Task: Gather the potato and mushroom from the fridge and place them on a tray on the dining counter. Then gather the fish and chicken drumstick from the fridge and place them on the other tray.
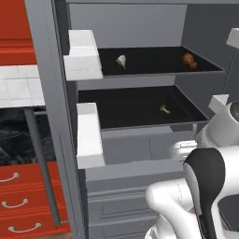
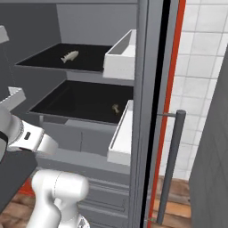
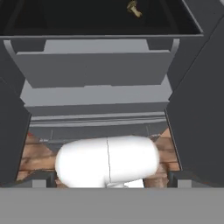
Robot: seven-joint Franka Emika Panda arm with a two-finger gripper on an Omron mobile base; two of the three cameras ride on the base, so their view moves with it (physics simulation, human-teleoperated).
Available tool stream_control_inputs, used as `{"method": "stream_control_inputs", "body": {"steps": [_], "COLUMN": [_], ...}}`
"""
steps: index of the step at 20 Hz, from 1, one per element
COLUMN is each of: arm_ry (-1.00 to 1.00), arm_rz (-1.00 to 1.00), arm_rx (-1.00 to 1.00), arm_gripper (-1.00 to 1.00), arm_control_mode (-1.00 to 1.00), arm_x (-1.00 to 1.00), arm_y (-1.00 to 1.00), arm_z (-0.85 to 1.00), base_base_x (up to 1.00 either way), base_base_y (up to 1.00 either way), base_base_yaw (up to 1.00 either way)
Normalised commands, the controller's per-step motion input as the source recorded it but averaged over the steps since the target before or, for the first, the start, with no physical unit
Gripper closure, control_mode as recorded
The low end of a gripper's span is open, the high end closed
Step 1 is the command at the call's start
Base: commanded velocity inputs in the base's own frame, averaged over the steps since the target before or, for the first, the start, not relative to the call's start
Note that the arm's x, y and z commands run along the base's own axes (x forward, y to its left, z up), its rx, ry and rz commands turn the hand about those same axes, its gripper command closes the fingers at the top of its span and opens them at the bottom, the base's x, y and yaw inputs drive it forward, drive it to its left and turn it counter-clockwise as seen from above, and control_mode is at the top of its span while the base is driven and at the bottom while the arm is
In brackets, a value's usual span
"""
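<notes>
Lying on matte black shelf (image 1: 140, 112): small pale mushroom (image 1: 164, 109).

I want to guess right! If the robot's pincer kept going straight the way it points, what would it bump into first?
Probably the grey front panel of the fridge, just under the lower black shelf where the mushroom sits. Depth is hard to judge, so that is a best guess.

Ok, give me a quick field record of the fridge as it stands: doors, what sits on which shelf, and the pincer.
fridge: doors open, two black shelves showing
upper shelf: fish left, chicken drumstick right
lower shelf: mushroom
potato: cannot tell where it is
pincer: open, holding nothing, below the lower shelf
drawers: closed
</notes>
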Motion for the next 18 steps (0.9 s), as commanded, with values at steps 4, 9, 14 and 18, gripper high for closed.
{"method": "stream_control_inputs", "body": {"steps": [4,9,14,18], "arm_ry": [0.00,0.00,0.00,0.00], "arm_rz": [0.00,0.00,0.00,0.00], "arm_rx": [0.00,0.00,0.00,0.02], "arm_gripper": [-1.00,-1.00,-1.00,-1.00], "arm_control_mode": [1.00,1.00,1.00,-1.00], "arm_x": [0.00,0.00,0.00,0.19], "arm_y": [0.00,0.00,0.00,-0.10], "arm_z": [0.00,0.00,0.00,0.00], "base_base_x": [0.49,0.51,0.47,0.40], "base_base_y": [-0.17,-0.20,-0.20,-0.18], "base_base_yaw": [0.00,-0.01,-0.02,0.00]}}
